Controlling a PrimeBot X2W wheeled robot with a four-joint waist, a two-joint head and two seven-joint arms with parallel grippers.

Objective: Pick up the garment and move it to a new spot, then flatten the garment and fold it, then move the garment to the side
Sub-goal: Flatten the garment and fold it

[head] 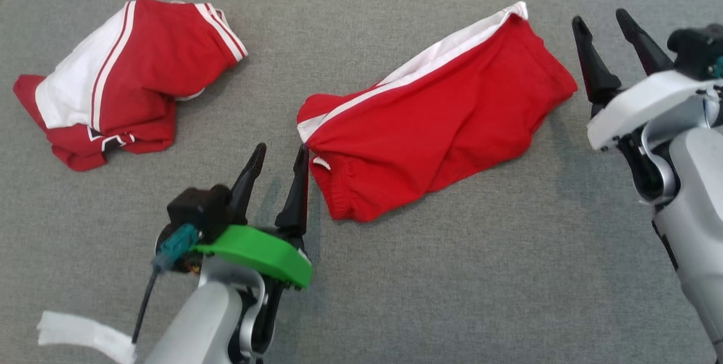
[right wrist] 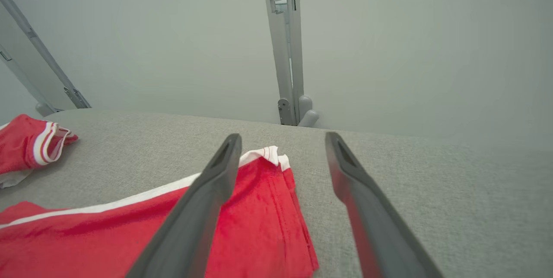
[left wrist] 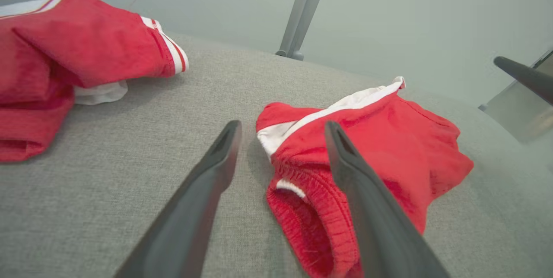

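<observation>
Two claws, both spread wide, nothing between the fingers of either. The left claw (head: 281, 149) sits low at the waistband end of the red shorts (head: 440, 121). Its right-hand fingertip is right at the waistband corner, and I can't tell whether it touches or is just beside it. In the left wrist view that same finger covers part of the elastic waistband.

The shorts lie crumpled on the grey fabric table (head: 452, 273), centre-right, between the two claws. A white side stripe runs along the far edge. The inside of the waist opening is mostly shadowed. In the right wrist view the shorts are cut off at the bottom and left edges, and the left-hand finger hides part of the side stripe.

The right claw (head: 599, 16) is just past the leg-hem end, apart from the cloth. Its arm is cut off by the right edge of the head view.

A second garment (head: 135, 70), red and white with striped trim, is bunched up at the far left, well apart from the shorts. What kind it is, I can't tell. The left wrist view cuts it off at the left edge.

A white strip (head: 85, 336) shows at the lower left, partly behind the left arm. I can't identify it.

A grey metal post (right wrist: 287, 53) stands beyond the table's far edge, its top cut off.
</observation>
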